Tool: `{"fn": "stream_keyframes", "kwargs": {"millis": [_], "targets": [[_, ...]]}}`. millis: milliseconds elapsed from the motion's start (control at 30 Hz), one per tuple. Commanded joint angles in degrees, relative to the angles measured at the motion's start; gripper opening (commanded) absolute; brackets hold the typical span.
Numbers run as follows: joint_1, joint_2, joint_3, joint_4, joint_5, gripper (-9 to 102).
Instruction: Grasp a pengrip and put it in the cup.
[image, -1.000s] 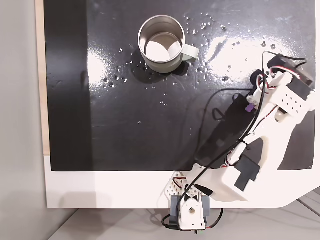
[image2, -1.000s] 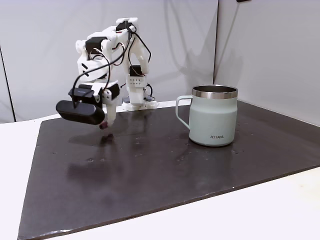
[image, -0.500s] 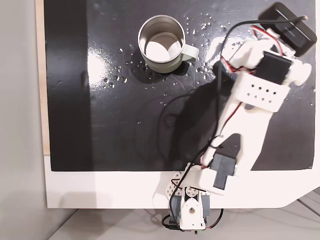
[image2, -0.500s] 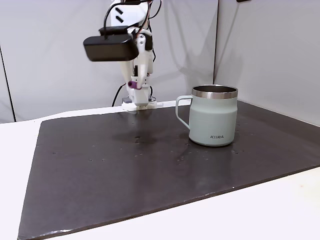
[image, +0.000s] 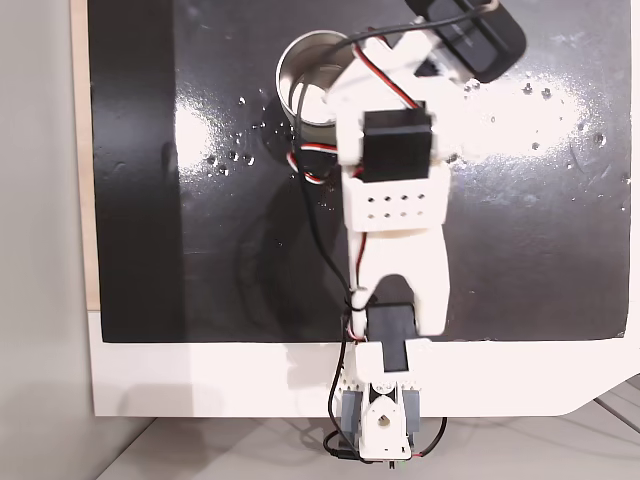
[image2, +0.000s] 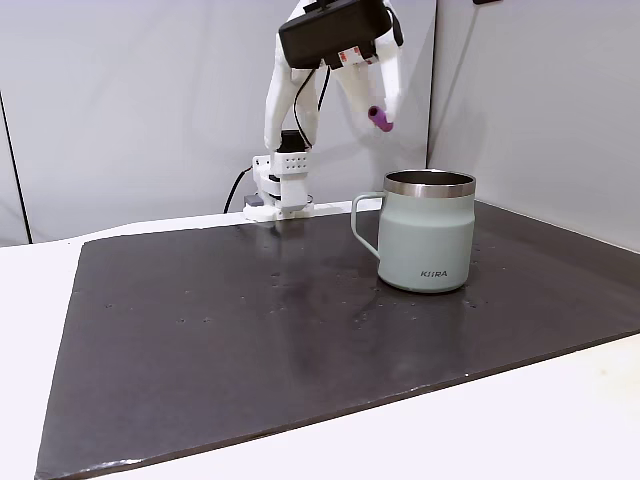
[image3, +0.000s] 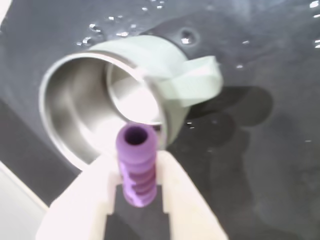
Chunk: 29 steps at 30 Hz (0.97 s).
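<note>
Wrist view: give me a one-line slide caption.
Gripper clamps the purple pengrip just above the open steel cup on the dark mat.

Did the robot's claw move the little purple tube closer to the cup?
Yes. In a fixed view the gripper carried the pengrip up and rightward, from near the mat to above the cup.

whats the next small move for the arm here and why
Probably a short reach forward, then down, before letting go. The gripper is shut on the small purple ribbed pengrip, held high above the steel mug with the pale green handle. In the side fixed view it hangs over the handle side, not yet squarely over the opening.
</note>
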Motion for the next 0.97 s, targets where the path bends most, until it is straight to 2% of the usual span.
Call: {"fn": "stream_keyframes", "kwargs": {"millis": [0, 433, 500, 600, 667, 933], "targets": [[-1.93, -2.37, -7.91, 0.00, 3.34, 0], [-3.87, -10.28, -11.60, 0.09, 6.50, 0], [-3.96, -10.28, -11.60, 0.09, 6.68, 4], [-3.78, -10.11, -11.60, 0.18, 6.86, 25], [-3.60, -9.76, -11.60, 0.18, 6.59, 31], [-2.72, -9.32, -11.60, 0.44, 6.59, 31]]}}
